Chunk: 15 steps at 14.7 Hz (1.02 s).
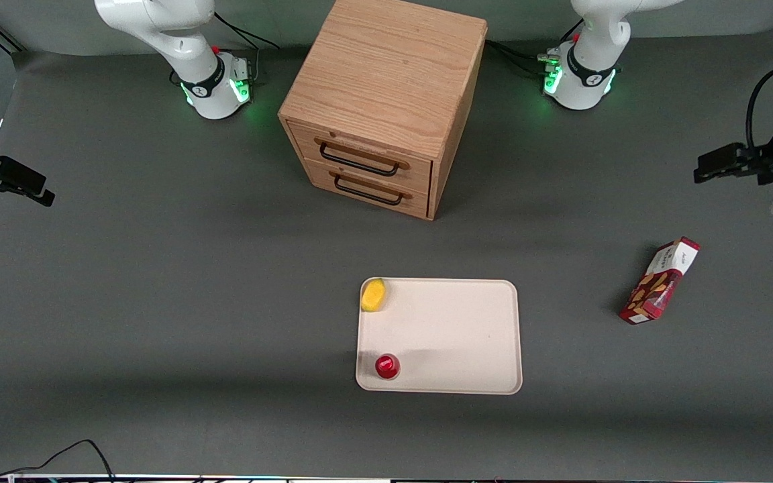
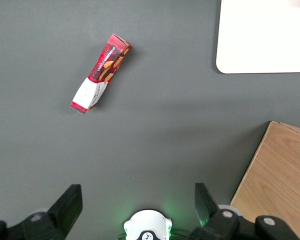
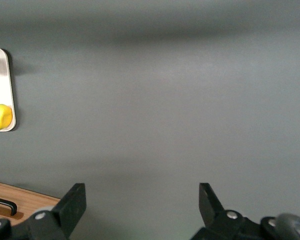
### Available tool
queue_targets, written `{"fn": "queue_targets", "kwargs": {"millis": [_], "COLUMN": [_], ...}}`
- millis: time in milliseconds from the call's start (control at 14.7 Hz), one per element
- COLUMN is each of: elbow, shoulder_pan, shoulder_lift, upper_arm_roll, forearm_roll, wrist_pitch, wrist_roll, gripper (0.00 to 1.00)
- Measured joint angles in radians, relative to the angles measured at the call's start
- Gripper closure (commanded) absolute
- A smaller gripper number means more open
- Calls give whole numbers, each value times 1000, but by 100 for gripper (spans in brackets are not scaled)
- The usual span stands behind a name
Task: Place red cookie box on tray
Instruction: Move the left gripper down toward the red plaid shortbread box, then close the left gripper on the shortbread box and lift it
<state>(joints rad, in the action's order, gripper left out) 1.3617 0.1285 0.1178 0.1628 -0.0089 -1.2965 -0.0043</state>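
The red cookie box (image 1: 661,280) lies flat on the grey table toward the working arm's end, apart from the tray (image 1: 453,335). It also shows in the left wrist view (image 2: 101,73), white end panel pointing toward the arm's base. The cream tray's corner shows there too (image 2: 265,35). My left gripper (image 1: 708,168) hangs in the air above the table's edge, farther from the front camera than the box. It is open and empty (image 2: 137,200), with the box well away from its fingers.
A wooden drawer cabinet (image 1: 386,100) stands at the table's middle, farther from the front camera than the tray; its top shows in the left wrist view (image 2: 282,180). A yellow fruit (image 1: 373,295) and a small red cup (image 1: 387,366) sit on the tray.
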Motion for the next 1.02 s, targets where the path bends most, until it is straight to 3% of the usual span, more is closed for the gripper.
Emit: {"fn": "queue_targets", "kwargs": {"millis": [409, 614, 1023], "elbow": [1, 26, 333], "shoulder_pan": [2, 7, 24], "shoulder_lift": [13, 62, 225], "upper_arm_roll": [-2, -35, -154], "forearm_roll": [33, 89, 58], "wrist_pitch": [1, -46, -556], "wrist_roll": [22, 277, 665], "gripper": [0, 0, 0]}}
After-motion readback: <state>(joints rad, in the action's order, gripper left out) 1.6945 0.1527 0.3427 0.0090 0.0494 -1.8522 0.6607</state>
